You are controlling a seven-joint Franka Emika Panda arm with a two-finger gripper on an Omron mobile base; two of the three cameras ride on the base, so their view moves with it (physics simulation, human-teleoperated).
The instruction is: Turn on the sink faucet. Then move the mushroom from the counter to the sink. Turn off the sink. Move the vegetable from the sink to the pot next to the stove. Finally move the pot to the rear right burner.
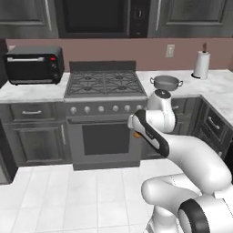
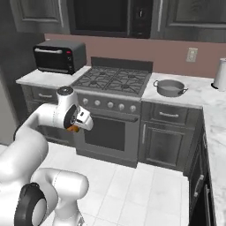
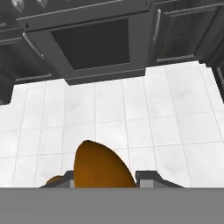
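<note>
Between jaws: brown mushroom (image 3: pixel 101 165), held over floor (image 3: pixel 131 109) before oven. Step: carry to pot (image 1: pixel 166 82) on counter. Next: lift, reach over pot.

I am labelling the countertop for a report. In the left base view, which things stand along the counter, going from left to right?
Toaster oven → stove → pot → paper towel roll.
</note>
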